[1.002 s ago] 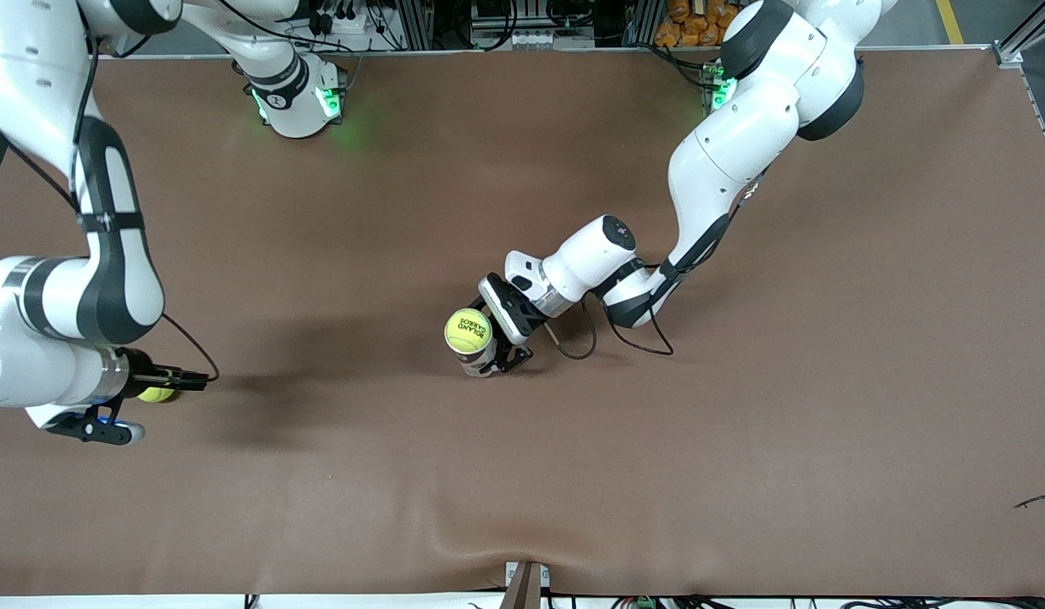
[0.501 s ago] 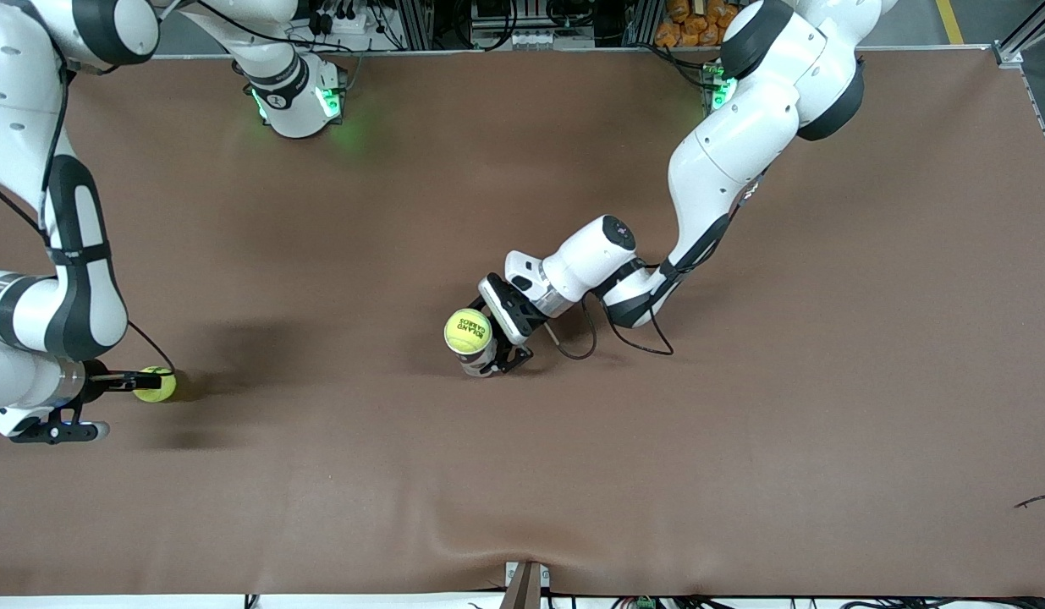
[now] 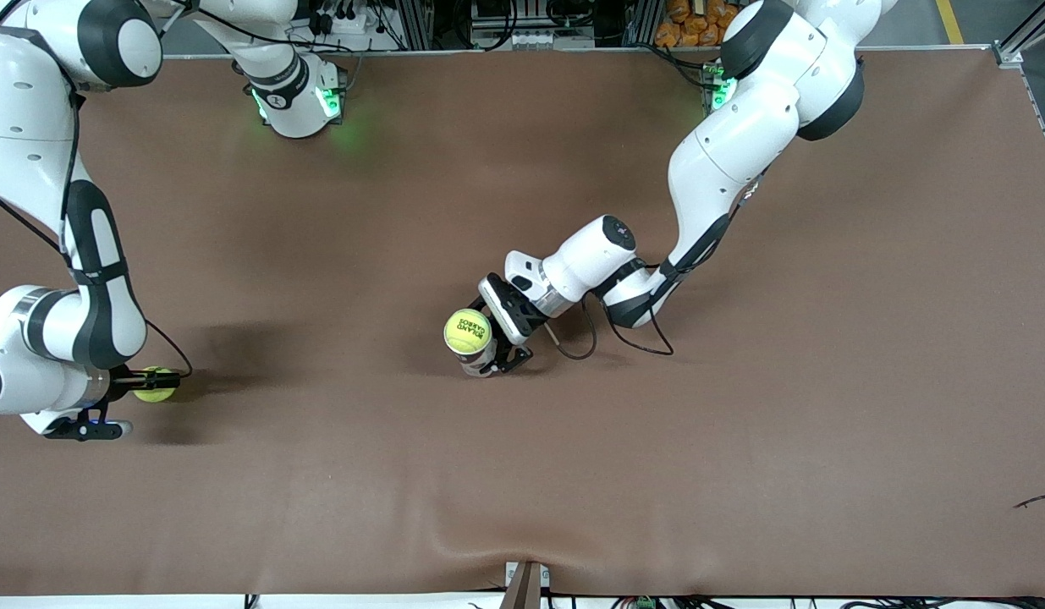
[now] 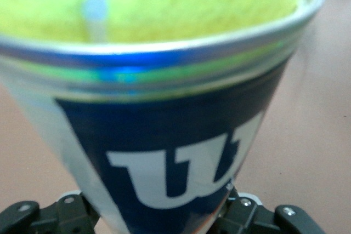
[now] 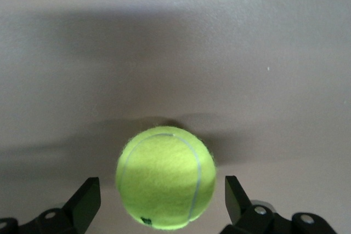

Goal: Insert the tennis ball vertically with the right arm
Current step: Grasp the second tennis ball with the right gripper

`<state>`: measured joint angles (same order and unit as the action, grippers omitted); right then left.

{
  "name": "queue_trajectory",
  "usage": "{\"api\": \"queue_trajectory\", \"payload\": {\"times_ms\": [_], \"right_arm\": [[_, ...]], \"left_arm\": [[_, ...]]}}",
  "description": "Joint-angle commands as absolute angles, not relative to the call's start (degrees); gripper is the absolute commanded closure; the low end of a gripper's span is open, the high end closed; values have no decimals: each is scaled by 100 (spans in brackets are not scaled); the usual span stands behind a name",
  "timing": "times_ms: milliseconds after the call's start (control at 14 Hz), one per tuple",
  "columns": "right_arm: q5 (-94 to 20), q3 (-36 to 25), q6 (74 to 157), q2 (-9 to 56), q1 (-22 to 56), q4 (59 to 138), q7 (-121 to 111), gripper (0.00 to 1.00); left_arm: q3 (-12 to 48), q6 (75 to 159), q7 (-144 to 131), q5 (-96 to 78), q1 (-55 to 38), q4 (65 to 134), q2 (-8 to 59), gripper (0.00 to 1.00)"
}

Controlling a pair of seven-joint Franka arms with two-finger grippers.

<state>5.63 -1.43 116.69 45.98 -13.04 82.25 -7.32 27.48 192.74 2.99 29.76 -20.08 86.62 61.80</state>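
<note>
Near the table's [image 3: 742, 474] right-arm edge, my right gripper [image 5: 159, 201] straddling a loose tennis ball [image 3: 156, 385], fingers spread, left gripper [image 3: 497, 351] clamping the ball can [image 4: 164, 152] mid-table.

A robotics lab: two white arms bolted to a brown-covered table [image 3: 742, 474], cable-strewn equipment racks [image 3: 505, 25] alongside.

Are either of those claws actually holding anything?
The left claw grips the ball can around its lower body. The right claw holds nothing, open around a tennis ball.
</note>
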Motion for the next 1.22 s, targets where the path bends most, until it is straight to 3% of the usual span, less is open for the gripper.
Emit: {"api": "queue_trajectory", "payload": {"times_ms": [0,286,358,501,573,931,1145], "right_arm": [[598,-62,11628,4614,-1336,8191,-352,0],[598,-62,11716,4693,-1354,8183,-360,0],[598,-62,11716,4693,-1362,8183,-360,13],[598,-62,11716,4693,-1354,8174,-360,55],[598,-62,11716,4693,-1371,8165,-386,65],[589,9,11628,4448,-1284,8077,-439,66],[589,534,11208,4176,-1362,7998,-396,60]], "left_arm": [[2663,19326,202,2909,-2083,8657,6082,18],[2672,19476,220,2936,-2083,8657,6082,18],[2689,19485,220,2936,-2074,8657,6082,18],[2698,19503,220,2936,-2074,8657,6082,18],[2690,19512,220,2936,-2074,8657,6082,18],[2698,19512,255,2936,-2074,8657,6082,18],[2698,19521,255,2936,-2074,8666,6073,18]]}}
